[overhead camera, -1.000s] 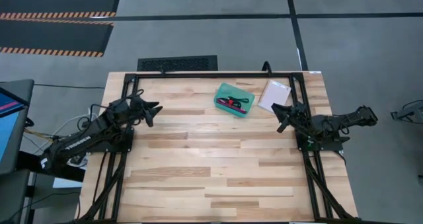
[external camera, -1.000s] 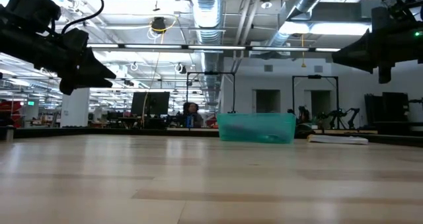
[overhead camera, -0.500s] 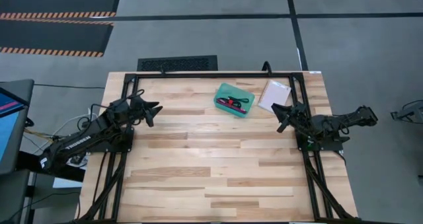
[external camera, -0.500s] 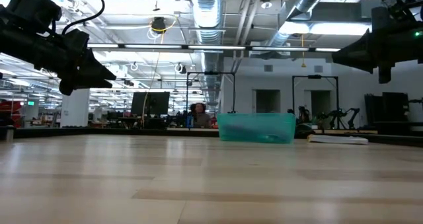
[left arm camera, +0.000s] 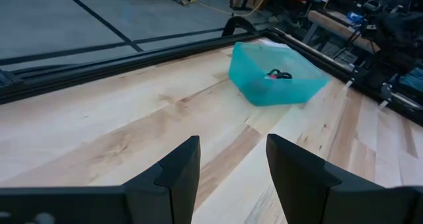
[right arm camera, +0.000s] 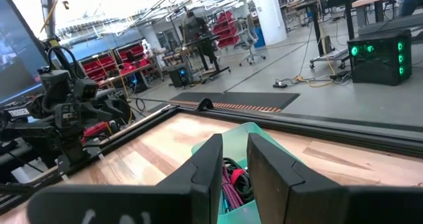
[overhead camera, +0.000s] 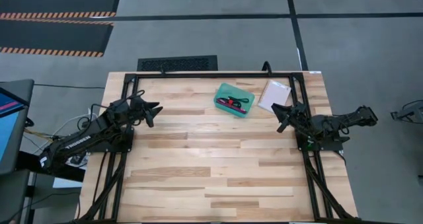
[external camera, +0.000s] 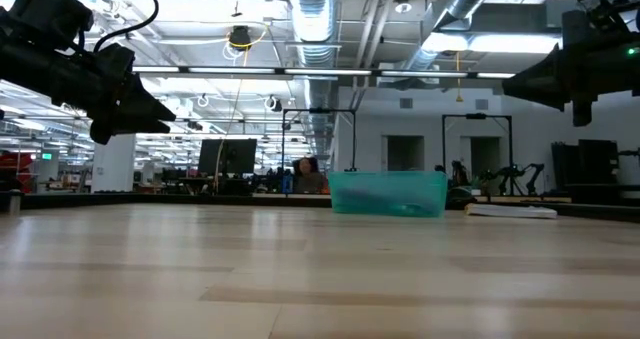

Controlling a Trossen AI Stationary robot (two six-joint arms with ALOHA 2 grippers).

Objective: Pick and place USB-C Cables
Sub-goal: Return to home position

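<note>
USB-C Cables (overhead camera: 232, 104) lie in the teal tray (overhead camera: 220, 94), upper centre: likely light, limp bundles, best gripped mid-coil. The left claw (overhead camera: 156, 113) is apart, the right claw (overhead camera: 277, 117) narrowly apart, both empty.

We find the USB-C Cables (overhead camera: 232, 103) heaped loosely together inside the teal tray (overhead camera: 239, 89), with none lying on the wood around it. From above, 2 colours stand out against the tray floor: a magenta-red streak running along the tray's length and dark strands crossing it. In the right wrist view a black cable (right arm camera: 230, 166) sits coiled on top of a magenta-red cable (right arm camera: 232, 192) (their plug ends are hidden). The left wrist view gives us only a black loop (left arm camera: 280, 74) and a speck of red rising above the tray wall. The bundles overlap, so we cannot count them.
</note>
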